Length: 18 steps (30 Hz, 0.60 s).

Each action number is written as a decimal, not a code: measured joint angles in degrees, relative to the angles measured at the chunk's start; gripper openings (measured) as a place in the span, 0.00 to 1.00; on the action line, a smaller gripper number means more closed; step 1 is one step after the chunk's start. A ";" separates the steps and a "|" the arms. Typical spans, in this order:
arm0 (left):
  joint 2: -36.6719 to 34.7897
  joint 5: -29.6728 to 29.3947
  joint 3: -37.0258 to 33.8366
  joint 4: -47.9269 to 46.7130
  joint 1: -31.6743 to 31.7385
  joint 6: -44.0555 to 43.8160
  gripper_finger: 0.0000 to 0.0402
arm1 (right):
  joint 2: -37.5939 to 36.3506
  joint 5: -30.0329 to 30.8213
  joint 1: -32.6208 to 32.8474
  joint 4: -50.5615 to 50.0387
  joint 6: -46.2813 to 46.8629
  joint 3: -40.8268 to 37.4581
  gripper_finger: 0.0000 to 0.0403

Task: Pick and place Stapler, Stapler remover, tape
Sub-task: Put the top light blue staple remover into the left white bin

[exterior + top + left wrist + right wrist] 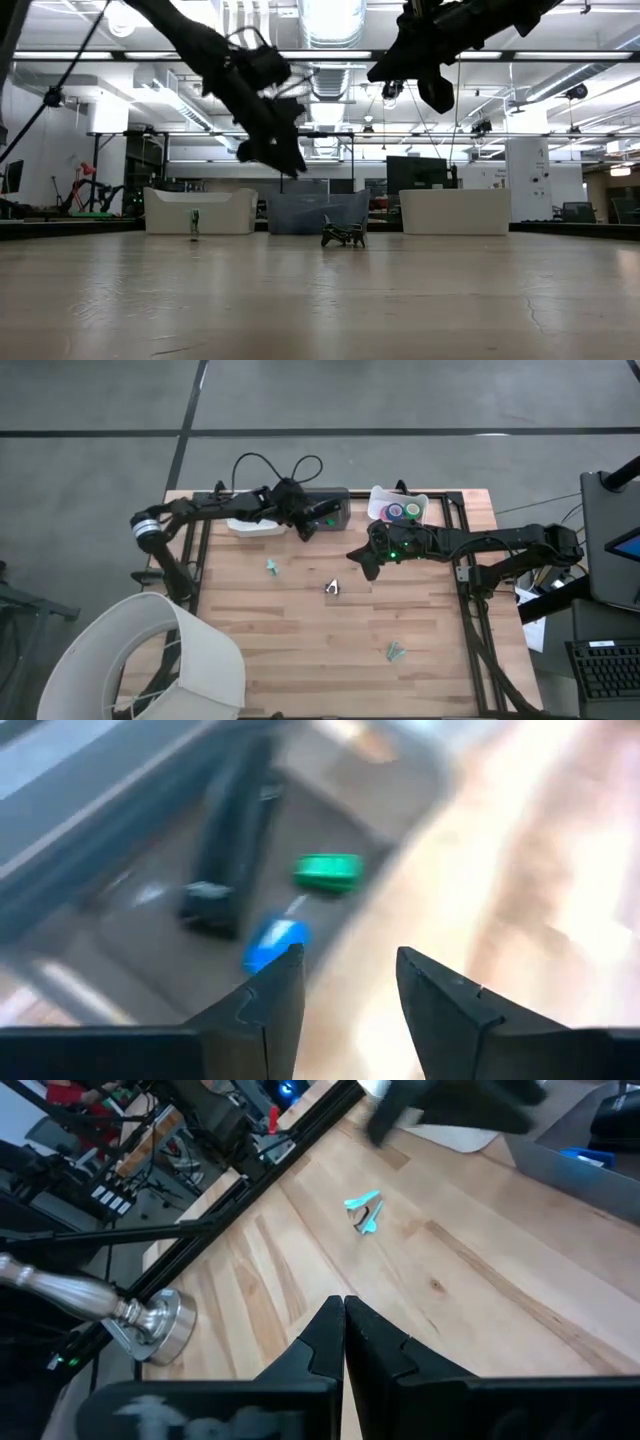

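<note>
My left gripper (345, 982) hovers open over the near edge of a grey tray (338, 494) at the table's far side, with nothing between its fingers. A black stapler (228, 845), a small green thing (328, 872) and a small blue thing (274, 943) lie in the tray. Tape rolls (402, 511) lie in a white tray (427, 503) to the right of it. My right gripper (361, 563) hangs shut above the table's middle, holding nothing. Three staple removers lie on the wood: a teal one (271, 567), a silvery one (333, 588) and a greenish one (395, 651).
Another white tray (252, 526) stands left of the grey one. A large white lampshade (150, 660) covers the table's near left corner, and its metal base (150, 1320) shows beside the table frame. Bare wood lies between the removers.
</note>
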 joint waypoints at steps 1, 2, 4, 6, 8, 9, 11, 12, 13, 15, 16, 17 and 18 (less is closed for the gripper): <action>-1.24 1.80 -0.01 -0.92 -0.44 1.69 0.40 | 0.00 0.00 0.00 0.06 0.07 0.00 0.02; -2.68 3.85 -0.02 -2.10 -0.91 3.78 0.40 | 0.00 0.00 -0.02 0.13 0.15 0.00 0.02; -5.80 7.51 -0.20 -5.30 -2.13 8.69 0.39 | 0.00 0.00 0.00 0.16 0.15 0.00 0.02; -9.16 8.99 -0.66 -9.72 -3.52 14.50 0.38 | 0.00 0.02 0.00 0.17 0.15 0.00 0.02; -12.30 8.86 -1.23 -14.97 -5.05 19.86 0.38 | 0.00 0.02 0.00 0.19 0.10 0.00 0.02; -13.71 8.54 -1.77 -17.14 -5.92 22.06 0.38 | 0.00 0.06 0.00 0.19 0.10 0.00 0.02; -16.63 7.76 -3.09 -21.08 -7.39 24.84 0.38 | 0.00 0.97 0.00 0.16 -0.01 0.00 0.02; -17.82 7.57 -3.87 -22.76 -8.10 25.48 0.38 | 0.00 1.57 0.00 0.15 -0.08 0.00 0.02; -18.97 7.53 -4.74 -24.27 -8.70 25.78 0.38 | 0.00 1.75 0.00 0.19 -0.09 0.00 0.02; -20.78 7.07 -6.73 -26.73 -9.86 25.35 0.38 | 0.00 1.79 0.00 0.19 -0.09 0.00 0.02; -21.69 6.58 -7.86 -27.53 -10.48 24.53 0.38 | 0.00 1.79 0.00 0.19 -0.09 0.00 0.02; -22.53 5.77 -9.10 -28.03 -11.20 23.64 0.38 | 0.00 1.79 0.00 0.17 -0.09 0.00 0.02; -23.39 4.88 -10.37 -28.14 -11.83 23.06 0.38 | 0.00 1.79 0.01 0.19 -0.09 0.00 0.02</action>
